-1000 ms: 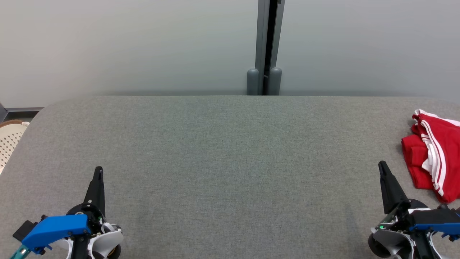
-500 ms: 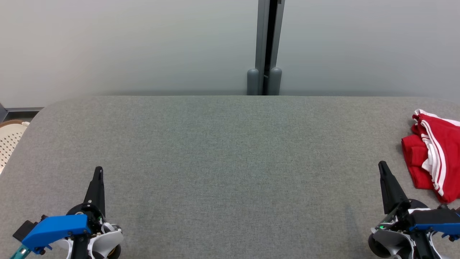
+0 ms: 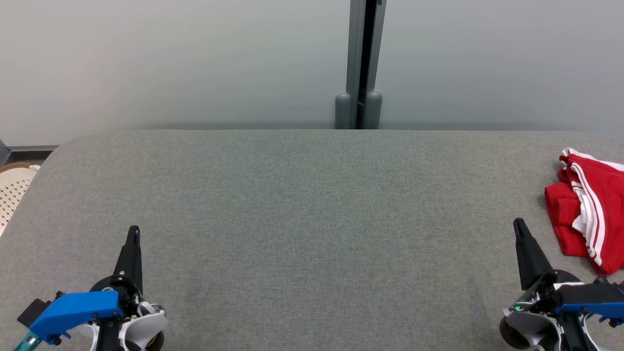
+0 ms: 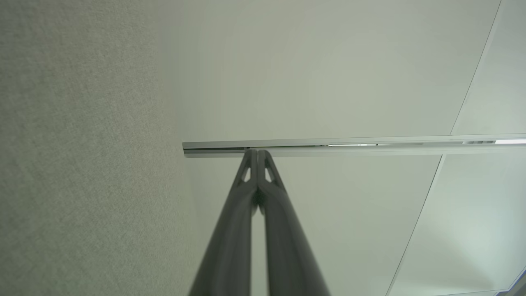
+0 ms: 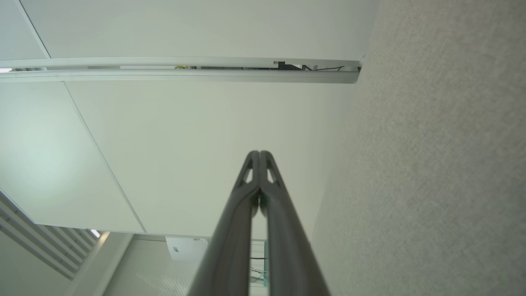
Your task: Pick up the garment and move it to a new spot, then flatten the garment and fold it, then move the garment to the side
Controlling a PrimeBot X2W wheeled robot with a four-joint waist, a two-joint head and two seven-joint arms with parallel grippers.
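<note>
A: Where does the garment [image 3: 585, 212] lie?
B: At the right edge of the worktop [image 3: 312, 219], bunched in overlapping layers. It is red with white stripes and partly cut off by the head view's border.
A: And the jaws?
B: Both pairs are closed on nothing. The left jaws sit near the front-left corner. The right jaws sit near the front-right corner, close to the garment but not touching it.
A: Which step is this?
B: It fits either a heap awaiting pickup or a loosely folded piece set aside; the pictures do not settle it. Should a grasp be due, the right jaws are nearest and would do well to take a raised fold, not the worktop's cloth.
A: Any writing?
B: None legible on the garment or the arms
</note>
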